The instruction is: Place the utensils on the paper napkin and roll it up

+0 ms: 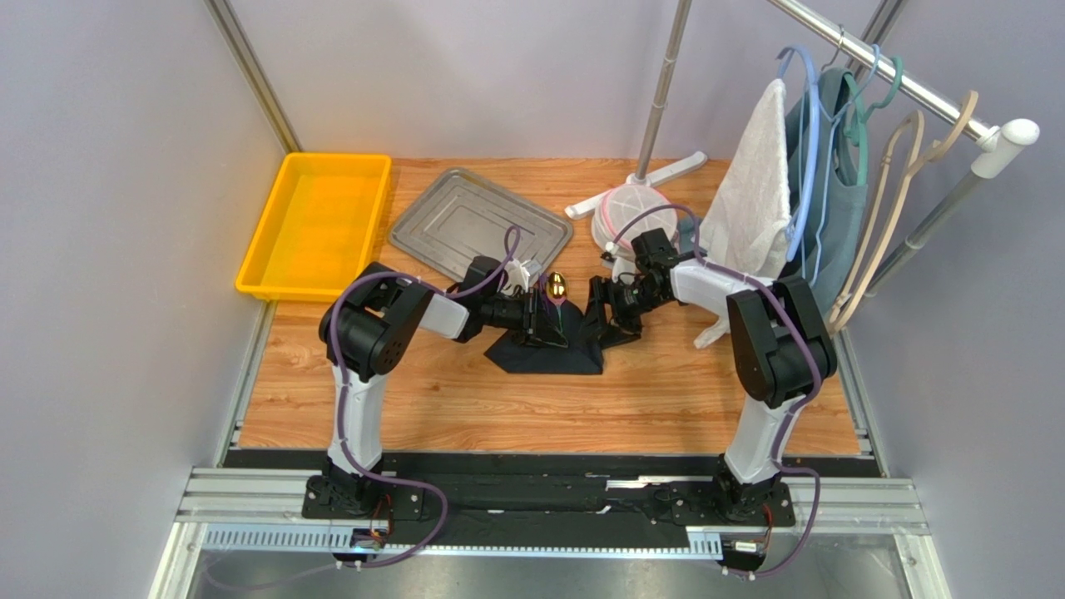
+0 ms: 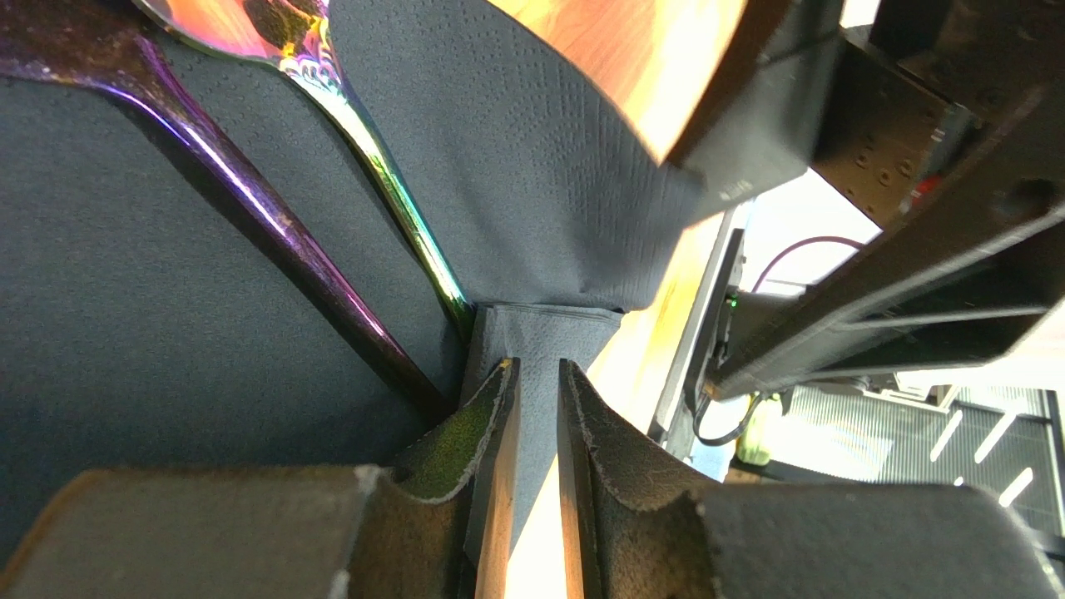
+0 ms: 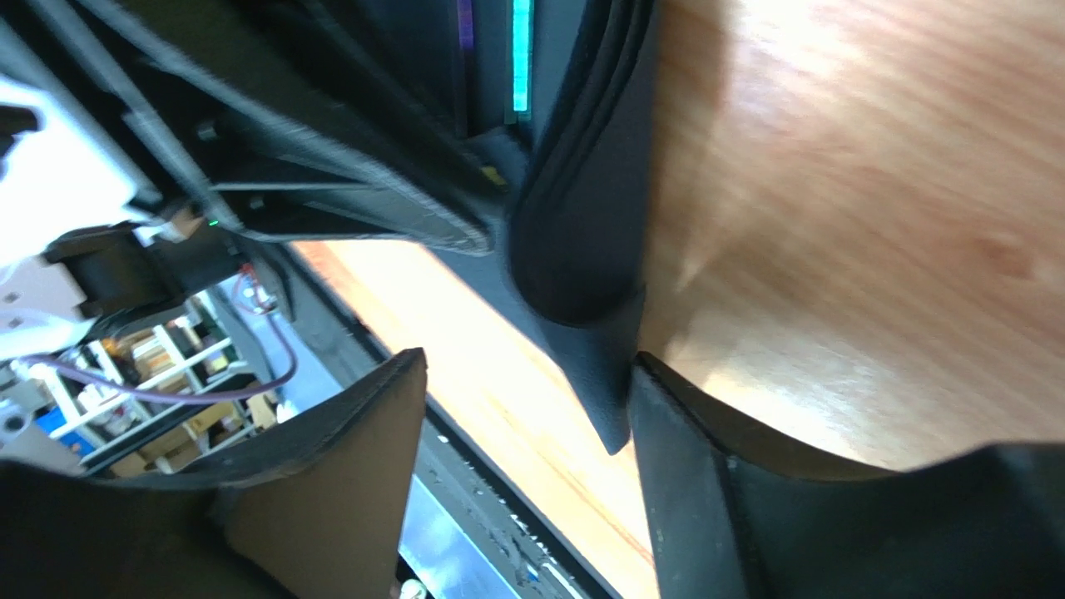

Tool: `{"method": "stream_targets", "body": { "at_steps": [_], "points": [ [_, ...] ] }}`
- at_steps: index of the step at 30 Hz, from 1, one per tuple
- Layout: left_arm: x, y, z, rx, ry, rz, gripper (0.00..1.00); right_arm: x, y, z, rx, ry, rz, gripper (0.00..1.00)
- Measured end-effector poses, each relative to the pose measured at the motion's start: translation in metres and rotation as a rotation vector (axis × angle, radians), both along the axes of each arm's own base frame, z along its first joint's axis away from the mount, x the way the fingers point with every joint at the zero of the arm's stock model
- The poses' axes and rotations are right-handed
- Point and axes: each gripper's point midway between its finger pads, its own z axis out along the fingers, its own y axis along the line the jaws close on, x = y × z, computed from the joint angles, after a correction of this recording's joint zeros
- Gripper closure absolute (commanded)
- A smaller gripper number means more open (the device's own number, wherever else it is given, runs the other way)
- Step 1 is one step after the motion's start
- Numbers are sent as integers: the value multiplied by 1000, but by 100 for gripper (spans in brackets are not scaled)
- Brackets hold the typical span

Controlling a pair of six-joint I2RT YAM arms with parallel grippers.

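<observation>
At the near edge, a metal rail (image 1: 538,499) is seen carrying the bases of both arms, and beyond it a wooden table (image 1: 438,406) with a light grain is laid out between grey walls. The paper napkin (image 1: 550,356) lies near the middle of the table as a crumpled black sheet, partly folded over, and both arms are bent inward to it. At its left side the left gripper (image 2: 535,374) is pressed nearly together, with a fold of the napkin lying beyond the fingertips. At its right side the right gripper (image 3: 528,365) is held spread, and a pointed corner of the napkin hangs in the gap, touching one finger (image 3: 700,474) and apart from the other. On the napkin the purple fork (image 2: 288,237) and the spoon (image 2: 375,162) are laid side by side, their handles converging under the fold; the spoon's gold bowl shows at the napkin's far edge. Beyond the napkin to the left a grey metal tray (image 1: 481,225) rests on the wood, and further left of it a yellow bin (image 1: 319,225) at the table's corner. Beyond the napkin to the right a white towel (image 1: 750,200) is hung from a clothes rack (image 1: 900,75) with several hangers.
</observation>
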Motion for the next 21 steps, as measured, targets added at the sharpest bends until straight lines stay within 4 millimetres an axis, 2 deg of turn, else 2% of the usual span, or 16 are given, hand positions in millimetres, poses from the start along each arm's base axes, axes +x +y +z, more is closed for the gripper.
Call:
{"method": "stream_targets", "body": {
  "at_steps": [2,5,11,21],
  "points": [
    [0,0,0,0,0,0,74,-1,3,5,27,1,0,49],
    [0,0,0,0,0,0,74,-3,6,10,57,4,-1,50],
    [0,0,0,-1,-1,0,74,-5,5,8,58,25,-17,39],
    [0,0,0,-1,-1,0,74,-11,0,-5,17,73,-24,39]
  ]
}}
